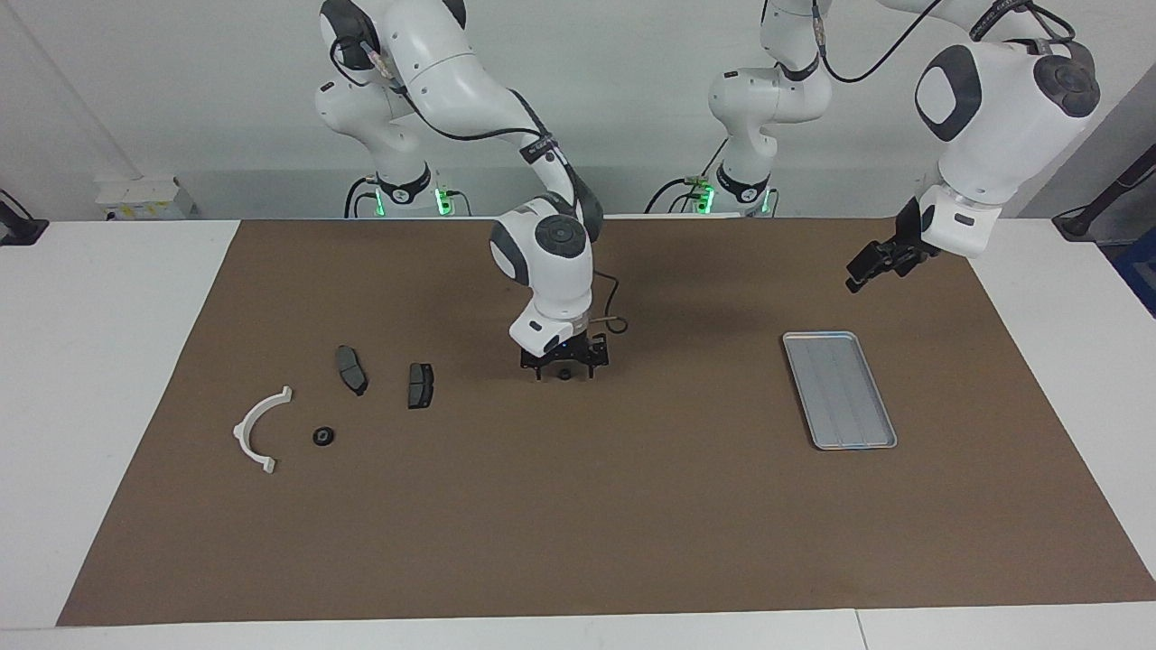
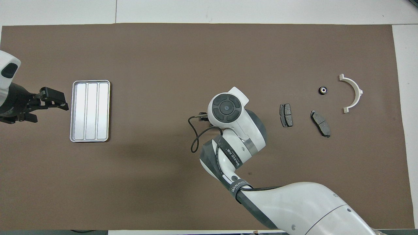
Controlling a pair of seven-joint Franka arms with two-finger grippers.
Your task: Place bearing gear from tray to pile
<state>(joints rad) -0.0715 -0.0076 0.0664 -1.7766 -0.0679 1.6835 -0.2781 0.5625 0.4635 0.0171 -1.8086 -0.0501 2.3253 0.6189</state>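
The silver-grey ribbed tray [image 1: 840, 390] [image 2: 90, 111] lies toward the left arm's end of the mat and holds nothing. The pile lies toward the right arm's end: a white half-ring bracket [image 1: 257, 427] [image 2: 352, 93] and two dark brake-pad plates [image 1: 351, 369] [image 1: 420, 385]. A small black round bearing gear [image 1: 323, 436] [image 2: 323, 90] lies on the mat beside the bracket. My right gripper [image 1: 564, 372] hangs low over a small dark round part in the middle, fingers spread; its own wrist hides it in the overhead view. My left gripper [image 1: 871, 264] [image 2: 42, 107] is open and raised beside the tray.
A brown mat [image 1: 578, 524] covers most of the white table. The right arm's black cable [image 2: 196, 137] loops beside its wrist. Both arm bases stand at the table's edge nearest the robots.
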